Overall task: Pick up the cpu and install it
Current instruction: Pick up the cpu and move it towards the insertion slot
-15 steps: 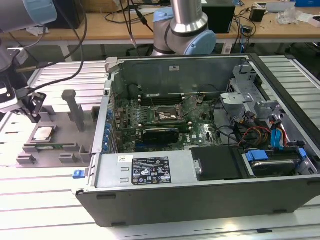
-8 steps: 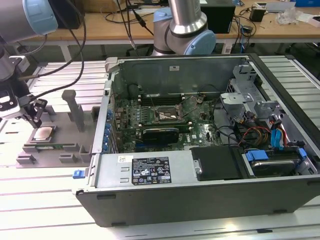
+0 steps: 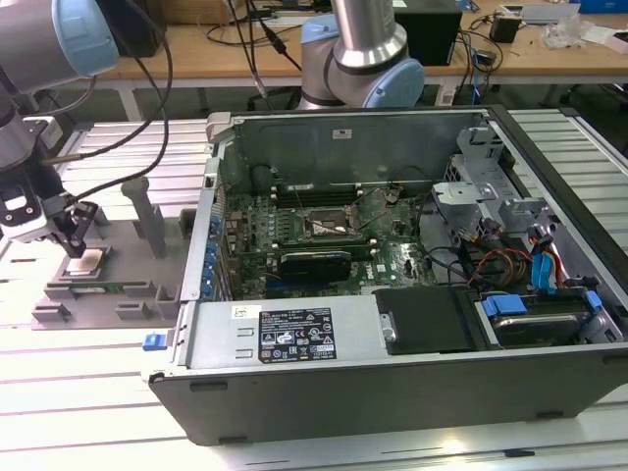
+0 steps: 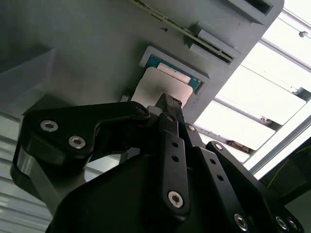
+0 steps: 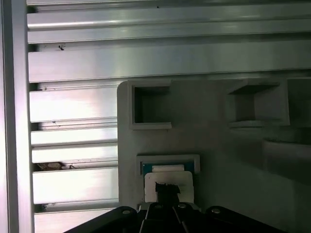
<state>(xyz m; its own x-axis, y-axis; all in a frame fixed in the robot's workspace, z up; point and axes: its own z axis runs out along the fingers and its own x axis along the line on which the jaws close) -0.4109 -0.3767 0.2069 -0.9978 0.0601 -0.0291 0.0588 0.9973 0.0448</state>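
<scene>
At the exterior view's left, we see the gripper (image 3: pixel 72 238) down on the cpu (image 3: pixel 86 261), which lies in the grey fixture tray (image 3: pixel 123 240); we cannot tell whether it is clamped on the chip. Further right, the motherboard socket (image 3: pixel 330 228) sits inside the open computer case (image 3: pixel 294 339)

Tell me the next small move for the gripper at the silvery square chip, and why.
Probably opening the fingers, as they are shut, though we cannot tell whether they are clamped on the chip. The black gripper sits on the small silvery square cpu, which lies on the grey plastic fixture tray, apart from the open computer case.
</scene>
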